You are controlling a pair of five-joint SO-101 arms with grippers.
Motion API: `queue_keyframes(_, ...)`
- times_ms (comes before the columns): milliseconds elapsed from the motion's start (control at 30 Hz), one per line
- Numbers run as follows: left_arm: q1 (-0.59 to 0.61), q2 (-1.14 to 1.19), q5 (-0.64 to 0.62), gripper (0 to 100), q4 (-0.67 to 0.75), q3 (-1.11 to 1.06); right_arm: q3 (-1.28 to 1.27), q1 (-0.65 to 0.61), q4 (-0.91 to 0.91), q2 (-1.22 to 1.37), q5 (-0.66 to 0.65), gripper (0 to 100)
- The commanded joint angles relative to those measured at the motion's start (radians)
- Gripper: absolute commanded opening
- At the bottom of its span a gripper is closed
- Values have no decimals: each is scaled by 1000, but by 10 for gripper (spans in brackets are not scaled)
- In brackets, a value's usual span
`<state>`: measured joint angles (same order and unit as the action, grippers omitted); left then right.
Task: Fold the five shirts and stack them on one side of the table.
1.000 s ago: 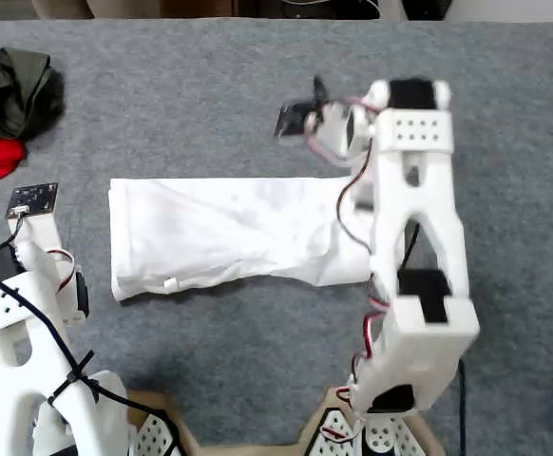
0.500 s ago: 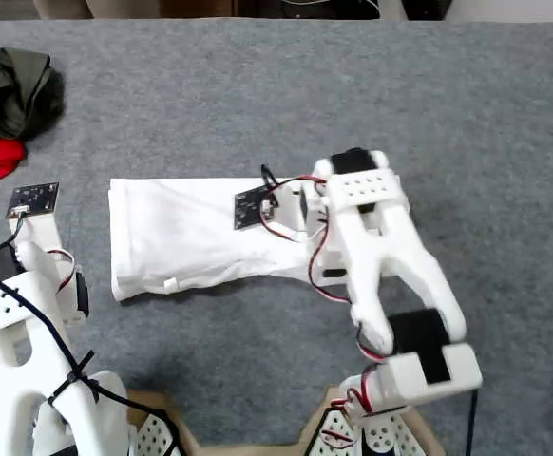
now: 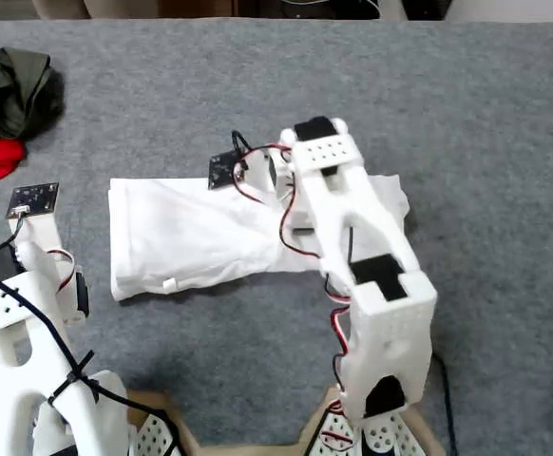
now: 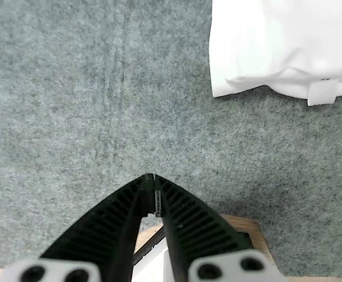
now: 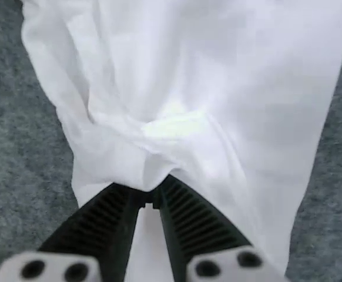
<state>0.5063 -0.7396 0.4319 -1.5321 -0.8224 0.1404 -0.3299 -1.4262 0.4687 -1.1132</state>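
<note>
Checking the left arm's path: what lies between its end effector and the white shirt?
Just bare grey table cover. The left wrist view shows that stretch running from the shut left end effector to the white shirt.

I have the shirt (image 3: 181, 237) lying flat mid-table (image 3: 467, 114), stretched left to right. My right gripper (image 5: 153, 202) sits on its middle, nearer the front edge. My left gripper (image 4: 153, 187) hangs near its front left corner. A heap of clothes (image 3: 10, 90) lies far left.

No legible text; tag (image 4: 322, 92) on white shirt (image 3: 181, 233) seemingly blank.
</note>
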Motion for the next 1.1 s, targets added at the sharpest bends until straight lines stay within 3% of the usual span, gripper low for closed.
queue_keyframes(0, 5, -10, 2, 20, -6, 37, 130, -27, -29, 27, 12, 5)
queue_keyframes(433, 5, -10, 3, 20, -5, 34, 228, -15, 5, 259, 12, 5)
queue_keyframes(667, -14, 7, -54, 20, 2, 138, 367, 71, -166, 137, 6, 5)
queue_keyframes(900, -259, 252, -241, 20, 25, 330, 398, 116, -190, -7, 32, 5)
queue_keyframes(1067, -434, 541, -311, 20, 147, 480, 392, 177, -144, 22, 49, 5)
